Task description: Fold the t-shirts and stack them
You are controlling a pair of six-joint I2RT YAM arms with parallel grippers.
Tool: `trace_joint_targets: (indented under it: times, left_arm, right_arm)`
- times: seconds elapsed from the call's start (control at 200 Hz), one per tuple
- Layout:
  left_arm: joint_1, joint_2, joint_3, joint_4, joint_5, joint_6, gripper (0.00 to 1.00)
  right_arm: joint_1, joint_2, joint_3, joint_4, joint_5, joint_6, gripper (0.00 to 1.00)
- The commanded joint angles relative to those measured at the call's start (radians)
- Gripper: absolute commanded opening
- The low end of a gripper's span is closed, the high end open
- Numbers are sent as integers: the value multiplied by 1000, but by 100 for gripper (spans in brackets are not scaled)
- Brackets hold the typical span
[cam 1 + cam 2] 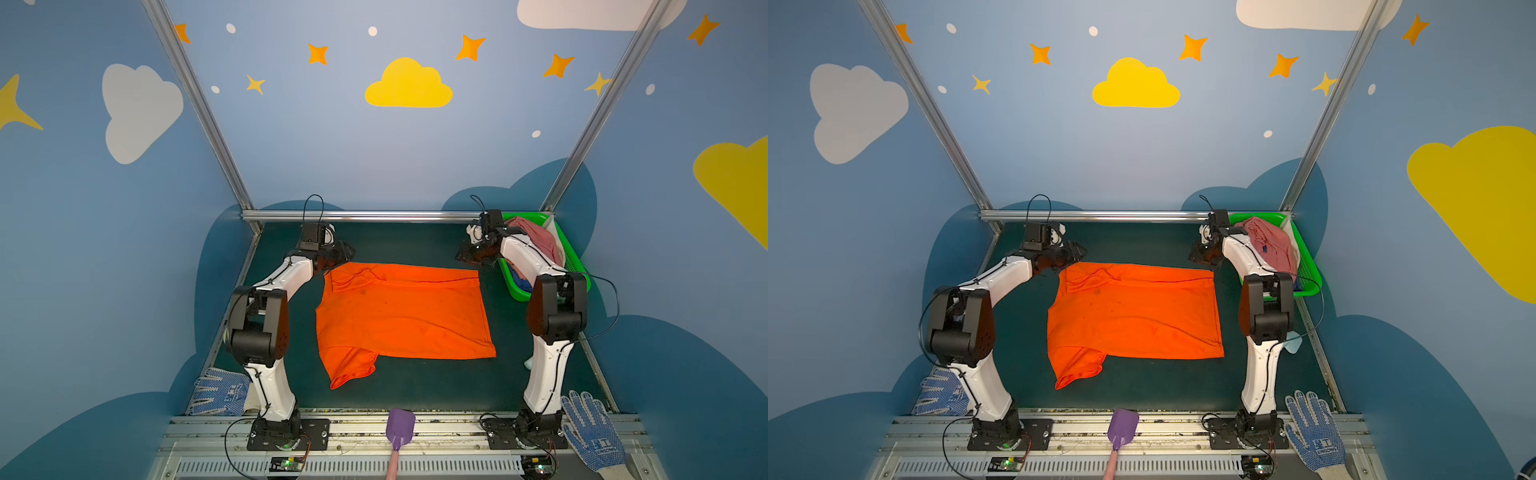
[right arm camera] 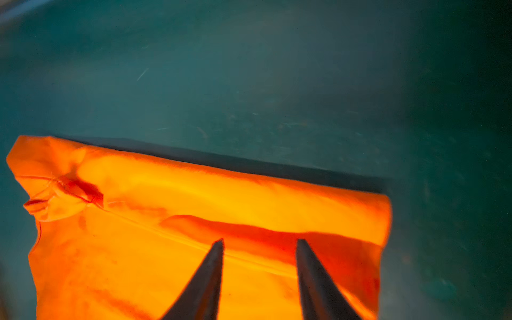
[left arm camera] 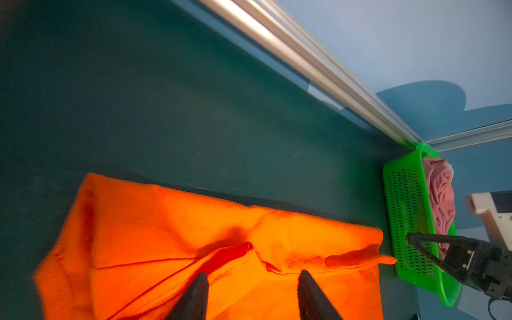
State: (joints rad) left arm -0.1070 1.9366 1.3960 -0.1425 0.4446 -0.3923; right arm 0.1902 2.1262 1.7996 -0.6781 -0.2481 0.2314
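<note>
1 big orange shirt [image 1: 403, 311] lies folded flat on the green mat [image 1: 415, 241], 1 sleeve [image 1: 353, 370] poking out near-left. Left gripper [image 3: 253, 277] and right gripper [image 2: 259, 241] hang over its far corners, jaws partway open, pinching nothing. Pink shirt [image 1: 540, 241] is heaped in the green basket [image 1: 517, 291], far right.

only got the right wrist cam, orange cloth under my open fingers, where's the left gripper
Observer: The left gripper is over the far left corner of the orange shirt, fingers apart, holding nothing.
Operator: what's in the basket
Observer: A pink shirt is heaped in the green basket, with dark blue cloth at its near end.
Operator: near sleeve flat
Observer: No, the near left sleeve lies rumpled, poking toward the front edge.
</note>
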Motion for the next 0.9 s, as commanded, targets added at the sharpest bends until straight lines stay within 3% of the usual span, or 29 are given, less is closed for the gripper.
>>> trace_joint_targets:
  times: [0.0,0.115,0.285,0.451,0.891]
  left_arm:
    - [-15,108,83,-90,44,17,54]
    - [-31,228,213,-136,73,13,53]
    - [-60,328,347,-253,81,45,51]
    - [-80,304,309,-266,68,51,43]
    - [-105,194,171,-281,76,25,39]
  right_arm:
    - [17,69,20,-51,-20,6,34]
    - [24,85,4,-44,-16,12,26]
    - [28,70,-47,-37,-16,11,24]
    - [29,42,-99,-23,-18,12,24]
    - [36,-6,-175,-3,-34,39,24]
